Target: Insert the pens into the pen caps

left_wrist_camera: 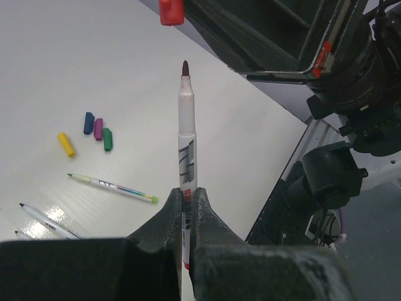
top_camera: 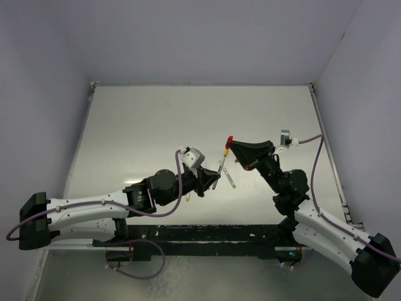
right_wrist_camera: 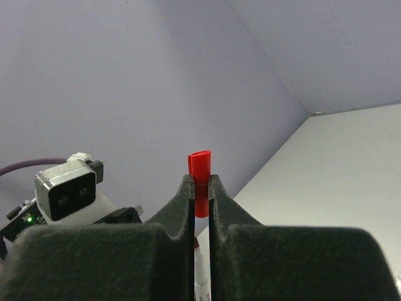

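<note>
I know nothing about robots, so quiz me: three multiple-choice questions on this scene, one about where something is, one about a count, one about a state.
1. Where is the red cap?
A. Lying on the table beside the yellow one
B. Pinched in the right gripper
C. Pushed onto a pen

2. How many caps lie loose on the table?
A. Two
B. Six
C. Four

3. The pen in the left gripper is:
A. Held with its tip bare
B. Already capped
C. Lying flat on the table

Answers:
1. B: the right wrist view shows the red cap clamped between that gripper's fingers.
2. C: the yellow cap, blue cap, purple cap and green cap lie there.
3. A: its dark tip is uncovered, just short of the red cap.
</note>
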Motion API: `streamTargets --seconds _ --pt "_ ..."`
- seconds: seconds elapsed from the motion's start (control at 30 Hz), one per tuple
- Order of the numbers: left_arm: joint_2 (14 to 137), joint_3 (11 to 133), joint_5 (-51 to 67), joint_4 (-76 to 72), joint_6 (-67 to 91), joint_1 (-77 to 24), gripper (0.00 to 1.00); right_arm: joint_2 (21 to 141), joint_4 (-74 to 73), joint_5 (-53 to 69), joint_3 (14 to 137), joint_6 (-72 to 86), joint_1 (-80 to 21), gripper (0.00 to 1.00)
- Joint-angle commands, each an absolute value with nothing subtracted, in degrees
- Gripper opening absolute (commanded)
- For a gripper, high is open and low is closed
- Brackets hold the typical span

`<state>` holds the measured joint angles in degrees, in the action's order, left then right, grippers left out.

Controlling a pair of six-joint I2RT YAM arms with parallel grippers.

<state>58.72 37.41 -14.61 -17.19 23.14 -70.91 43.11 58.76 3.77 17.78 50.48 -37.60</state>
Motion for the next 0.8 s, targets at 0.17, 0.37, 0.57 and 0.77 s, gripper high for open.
streamTargets --seconds 0.17,0.37,0.57,0.77 --pt "59.6 40.1 -16.4 -21.6 22.1 -71.1 0.00 42.3 63.2 5.4 17.3 52.3 -37.8 0.00" --pt "59.3 39.6 -16.9 -22.3 22.2 -71.1 0.00 42.0 62.5 5.7 16.8 51.8 -37.7 0.00" --pt "59.5 39.6 -17.0 -22.3 22.2 -71.1 0.00 41.8 61.5 5.9 16.8 51.1 -37.8 0.00" --pt "59.8 39.6 -17.3 -22.0 22.0 -71.1 0.00 42.4 62.0 6.1 16.9 51.2 -37.8 0.00"
